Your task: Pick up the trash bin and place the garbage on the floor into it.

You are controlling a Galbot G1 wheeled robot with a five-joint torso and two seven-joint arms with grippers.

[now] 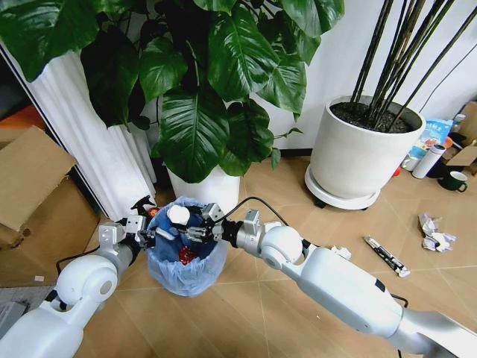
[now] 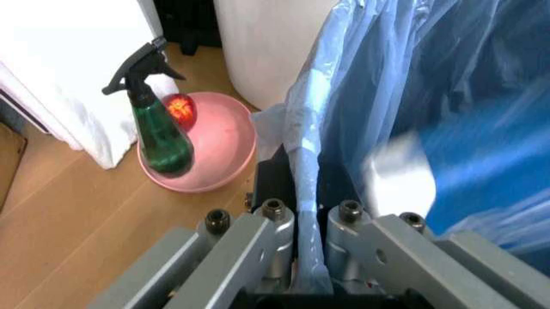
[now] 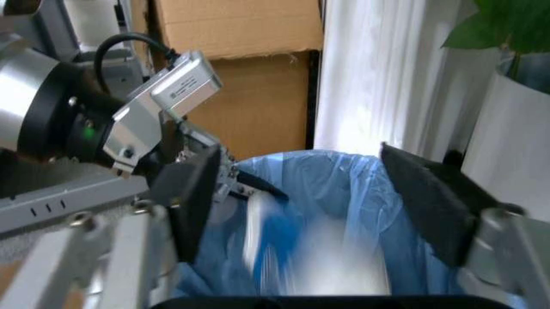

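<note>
1. Left gripper (image 2: 297,257) clamped on the bin (image 1: 186,257) rim, holding it by the plant pot (image 1: 205,190).
2. Right gripper (image 3: 301,193) spread wide over the bin mouth, empty; white piece (image 1: 178,215) dropping in.
3. Red wrapper (image 1: 185,256) already inside.
4. Left on floor: paper wad (image 1: 436,233), stick wrapper (image 1: 386,256).

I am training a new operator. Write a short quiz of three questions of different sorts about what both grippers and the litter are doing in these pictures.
1. True or false: the left gripper is clamped on the rim of the trash bin.
2. The right gripper is: A) shut on a bottle, B) open above the bin, C) resting on the floor.
3. Fill in: a black-white stick wrapper and a crumpled paper wad lie on the ____.

Key: 1 true; 2 B; 3 floor.
</note>
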